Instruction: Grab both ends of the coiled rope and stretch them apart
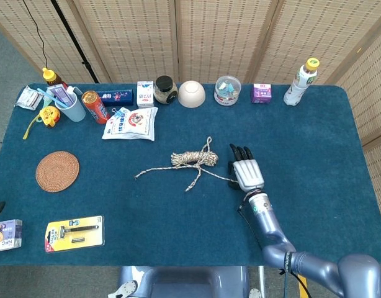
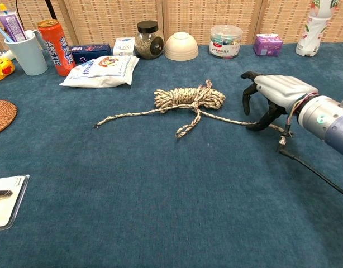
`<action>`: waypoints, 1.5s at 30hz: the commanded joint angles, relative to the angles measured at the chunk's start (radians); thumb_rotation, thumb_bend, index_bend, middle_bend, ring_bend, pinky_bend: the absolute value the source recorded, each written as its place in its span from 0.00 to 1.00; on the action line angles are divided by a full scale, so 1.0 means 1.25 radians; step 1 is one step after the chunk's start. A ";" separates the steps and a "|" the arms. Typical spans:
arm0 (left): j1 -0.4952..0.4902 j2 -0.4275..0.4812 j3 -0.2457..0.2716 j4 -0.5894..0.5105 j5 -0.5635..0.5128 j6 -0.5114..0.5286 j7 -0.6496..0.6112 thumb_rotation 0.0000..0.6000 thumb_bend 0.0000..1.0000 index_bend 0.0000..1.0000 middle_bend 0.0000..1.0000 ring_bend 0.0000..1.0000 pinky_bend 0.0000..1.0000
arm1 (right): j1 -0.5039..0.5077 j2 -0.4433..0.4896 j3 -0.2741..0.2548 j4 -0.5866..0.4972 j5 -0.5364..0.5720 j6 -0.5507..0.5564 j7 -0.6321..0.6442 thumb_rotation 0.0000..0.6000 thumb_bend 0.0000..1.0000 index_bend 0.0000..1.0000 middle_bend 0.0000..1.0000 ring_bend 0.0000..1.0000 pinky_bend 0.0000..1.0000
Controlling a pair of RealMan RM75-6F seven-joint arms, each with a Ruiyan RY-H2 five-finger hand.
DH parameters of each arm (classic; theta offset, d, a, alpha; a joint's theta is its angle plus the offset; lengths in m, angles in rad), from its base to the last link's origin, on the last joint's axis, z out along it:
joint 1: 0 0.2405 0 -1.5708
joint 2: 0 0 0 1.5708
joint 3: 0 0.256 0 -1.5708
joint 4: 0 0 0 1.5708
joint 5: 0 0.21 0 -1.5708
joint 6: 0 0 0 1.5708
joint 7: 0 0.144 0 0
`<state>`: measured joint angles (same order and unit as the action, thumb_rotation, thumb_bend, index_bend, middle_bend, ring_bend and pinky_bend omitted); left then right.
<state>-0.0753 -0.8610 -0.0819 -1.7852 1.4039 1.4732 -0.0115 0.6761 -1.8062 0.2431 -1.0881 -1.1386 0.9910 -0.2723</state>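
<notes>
The coiled rope lies mid-table, speckled beige. One loose end trails left. A short doubled tail hangs in front of the coil. The other strand runs right and passes under my right hand, ending just past it at the rope's right end. That hand hovers palm-down right of the coil. Its fingers are arched down and apart, and the thumb tip sits at the strand. I see no closed hold on the strand. Only a fingertip of my left hand shows, at the left edge of the head view.
Along the far edge stand a cup, a red can, a snack bag, a jar, an upturned bowl, a clear tub, a purple box and a bottle. A woven coaster and a razor pack lie left.
</notes>
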 commanded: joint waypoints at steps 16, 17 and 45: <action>-0.003 -0.001 -0.002 -0.004 0.000 0.000 0.006 0.92 0.23 0.06 0.00 0.00 0.00 | 0.005 0.007 0.001 -0.013 0.006 -0.012 -0.001 1.00 0.35 0.53 0.01 0.00 0.00; -0.004 -0.001 -0.002 -0.004 0.001 0.000 0.006 0.91 0.23 0.06 0.00 0.00 0.00 | 0.007 0.005 0.003 -0.014 0.008 -0.014 -0.002 1.00 0.36 0.53 0.01 0.00 0.00; 0.000 -0.003 -0.001 0.018 -0.006 -0.001 -0.010 0.91 0.23 0.06 0.00 0.00 0.00 | 0.046 -0.036 0.023 0.031 0.052 -0.050 -0.026 1.00 0.41 0.53 0.01 0.00 0.00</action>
<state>-0.0755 -0.8648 -0.0837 -1.7632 1.3966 1.4716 -0.0234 0.7329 -1.8501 0.2711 -1.0506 -1.0745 0.9299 -0.3055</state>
